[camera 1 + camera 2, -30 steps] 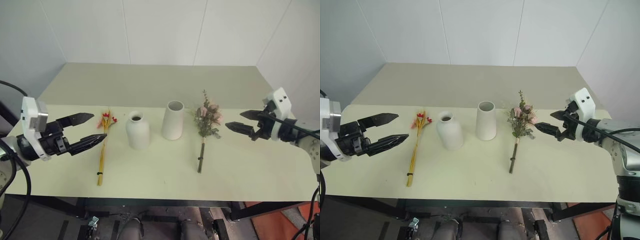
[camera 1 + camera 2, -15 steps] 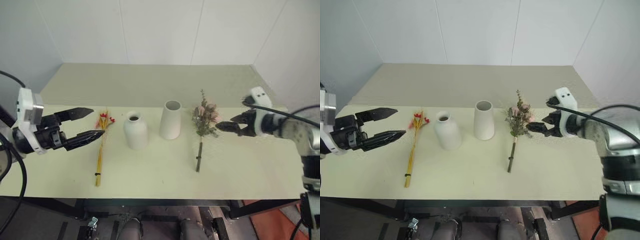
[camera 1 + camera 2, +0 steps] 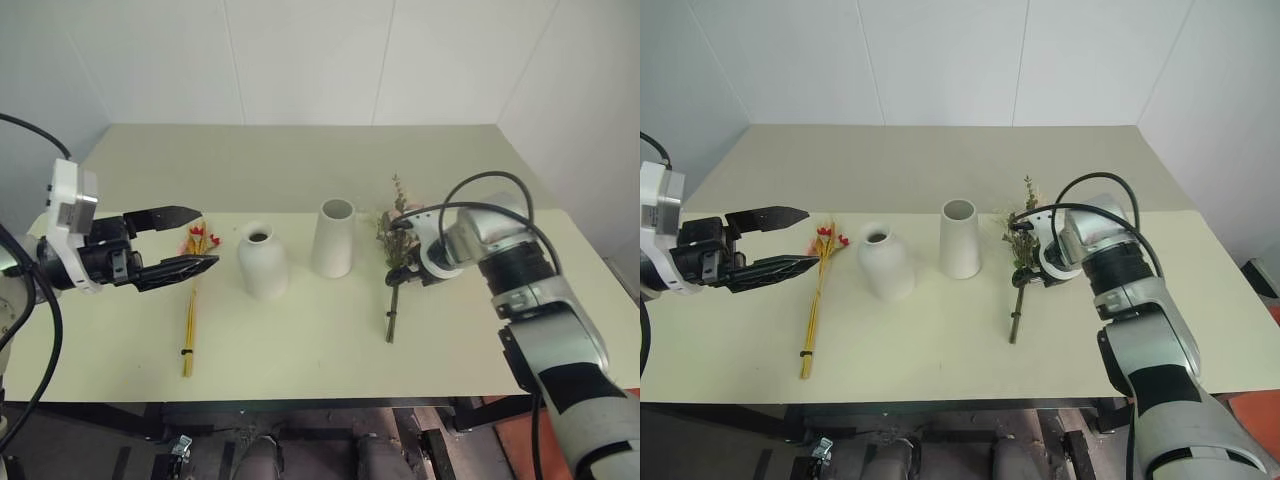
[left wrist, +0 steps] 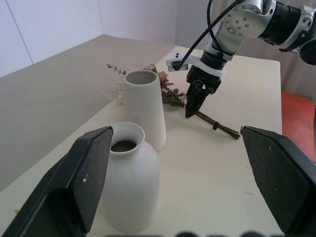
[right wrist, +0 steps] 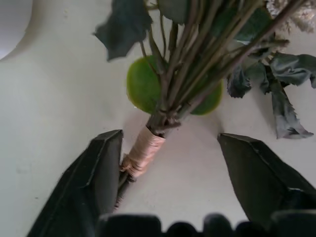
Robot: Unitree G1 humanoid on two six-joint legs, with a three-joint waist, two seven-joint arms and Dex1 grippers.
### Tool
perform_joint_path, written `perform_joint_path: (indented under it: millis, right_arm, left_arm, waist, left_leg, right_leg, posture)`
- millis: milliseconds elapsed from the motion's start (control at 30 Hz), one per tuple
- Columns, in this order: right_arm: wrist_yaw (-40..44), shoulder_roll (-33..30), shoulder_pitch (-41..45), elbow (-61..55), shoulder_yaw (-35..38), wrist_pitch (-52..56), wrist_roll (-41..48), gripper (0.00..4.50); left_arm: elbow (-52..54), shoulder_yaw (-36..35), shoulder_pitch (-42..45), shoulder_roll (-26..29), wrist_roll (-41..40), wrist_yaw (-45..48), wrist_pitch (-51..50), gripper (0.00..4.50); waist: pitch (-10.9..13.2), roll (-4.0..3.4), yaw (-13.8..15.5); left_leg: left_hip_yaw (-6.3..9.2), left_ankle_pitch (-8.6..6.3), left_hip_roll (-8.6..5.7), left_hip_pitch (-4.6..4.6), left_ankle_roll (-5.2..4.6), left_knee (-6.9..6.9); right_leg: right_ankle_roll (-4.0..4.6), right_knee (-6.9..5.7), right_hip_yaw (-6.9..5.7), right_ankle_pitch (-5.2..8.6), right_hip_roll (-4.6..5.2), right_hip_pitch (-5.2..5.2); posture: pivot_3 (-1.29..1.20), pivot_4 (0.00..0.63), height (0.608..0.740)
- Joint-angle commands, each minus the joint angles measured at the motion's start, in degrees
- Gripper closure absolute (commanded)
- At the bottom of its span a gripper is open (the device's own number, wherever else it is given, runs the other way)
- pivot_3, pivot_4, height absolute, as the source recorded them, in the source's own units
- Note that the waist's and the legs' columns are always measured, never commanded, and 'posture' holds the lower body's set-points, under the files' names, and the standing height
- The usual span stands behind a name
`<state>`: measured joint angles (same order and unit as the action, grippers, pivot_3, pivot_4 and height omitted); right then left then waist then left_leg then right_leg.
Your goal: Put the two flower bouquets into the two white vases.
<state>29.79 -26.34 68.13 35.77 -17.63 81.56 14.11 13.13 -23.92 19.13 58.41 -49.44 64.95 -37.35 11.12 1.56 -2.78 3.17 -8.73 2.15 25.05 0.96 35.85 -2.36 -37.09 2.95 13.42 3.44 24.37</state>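
From the head cameras you have the pink bouquet (image 3: pixel 400 245) lying flat on the table (image 3: pixel 300 340) to the right of the tall vase (image 3: pixel 333 238), its blooms toward the far wall and its bare stem running back toward you. Your right gripper (image 3: pixel 397 277) is pitched steeply down right over that stem, just below the leaves, so this arm is plainly the nearer one for this bunch. The round vase (image 3: pixel 262 261) stands left of the tall one, and the thin yellow bundle (image 3: pixel 190 310) lies further left, also pointing away from you, with your left gripper (image 3: pixel 190 240) hovering above its red flowers, fingers spread wide and empty. In the left wrist view you see the right gripper (image 4: pixel 191 106) tip-down at the stem, with both vases standing between the two arms. In the right wrist view the two fingers (image 5: pixel 101 168) straddle the stem (image 5: pixel 143 158), jaws parted and pinching nothing yet; the paper-wrapped binding sits close against one finger, well off centre, with a wide gap to the other. The stem runs lengthwise between the fingers, slightly slanted, so closing should catch it across its axis. I judge you want to centre on the binding before squeezing.
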Motion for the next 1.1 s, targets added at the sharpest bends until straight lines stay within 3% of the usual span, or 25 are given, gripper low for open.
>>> perform_joint_path:
  millis: [33,233,267,367,467,600,833,1100]
  right_arm:
    - [-0.5,1.7,2.2,3.2,1.2,-4.0,-2.0,2.16]
    - [-3.8,1.6,4.5,5.1,8.3,-3.6,-2.9,4.15]
    - [-4.4,1.6,4.6,5.1,9.3,-3.5,-2.9,4.29]
    - [-10.7,1.4,0.1,-4.7,19.7,-11.7,-2.0,4.29]
    - [-11.7,1.9,-6.6,-16.9,26.4,-26.1,-0.4,4.29]
    - [-11.4,7.3,-5.0,-22.2,35.7,-40.1,6.5,4.29]
    - [-7.6,13.8,-0.4,-24.7,33.5,-53.2,9.8,4.29]
    - [-5.8,18.5,-2.6,-27.9,28.3,-54.4,11.1,4.29]
  left_arm:
    - [1.6,-1.9,0.1,0.5,0.0,-0.1,0.9,0.00]
    - [1.1,-1.3,0.5,0.3,0.5,-0.2,1.4,0.00]
    - [1.0,-1.2,0.5,0.2,0.6,-0.2,1.4,0.00]
    - [0.5,-0.8,1.0,-0.1,0.7,-0.1,1.6,0.00]
    - [-0.1,-0.3,1.2,-0.4,0.8,0.3,1.7,0.00]
    - [-0.9,-0.1,1.4,-0.6,0.5,0.7,1.1,0.00]
    - [-1.7,0.5,2.4,-0.2,0.8,1.6,0.5,0.00]
    - [-1.1,0.5,1.7,-0.6,0.9,1.4,0.5,0.00]
  waist:
    - [0.0,0.00,-0.2]
    - [0.0,-0.01,-0.4]
    - [0.0,-0.01,-0.4]
    - [0.0,-0.01,-0.3]
    - [0.0,-0.02,0.2]
    - [0.1,-0.08,-0.1]
    - [0.1,-0.10,-1.3]
    - [0.1,-0.11,-1.0]
  left_leg:
    - [0.00,0.00,0.04,-0.02,0.00,-0.01]
    - [-0.01,0.00,0.13,-0.05,0.00,-0.06]
    - [-0.02,0.00,0.12,-0.04,0.00,-0.06]
    - [-0.03,0.00,0.12,-0.02,0.00,-0.07]
    - [-0.03,0.00,0.12,-0.01,0.00,-0.07]
    - [-0.09,0.00,0.12,-0.01,0.00,-0.07]
    - [-0.17,0.00,0.34,-0.06,0.00,-0.10]
    - [-0.19,0.00,0.33,-0.06,0.00,-0.10]
  right_leg:
    - [0.00,0.00,0.00,0.00,-0.04,0.00]
    - [0.24,-0.02,0.03,-0.12,-0.14,0.03]
    - [0.25,-0.02,0.04,-0.12,-0.14,0.04]
    - [0.25,-0.01,0.04,-0.12,-0.13,0.05]
    - [0.21,-0.01,0.04,-0.10,-0.13,0.05]
    - [0.00,-0.02,0.12,-0.03,-0.14,0.08]
    - [0.25,-0.04,0.21,-0.19,-0.34,0.12]
    - [0.28,-0.05,0.23,-0.20,-0.33,0.13]
  posture:
    - [0.00,0.150,0.740]
    - [0.00,0.150,0.740]
    - [0.00,0.150,0.740]
    - [0.00,0.150,0.740]
    - [0.00,0.150,0.740]
    - [0.00,0.150,0.740]
    - [0.00,0.150,0.740]
    - [0.00,0.150,0.740]
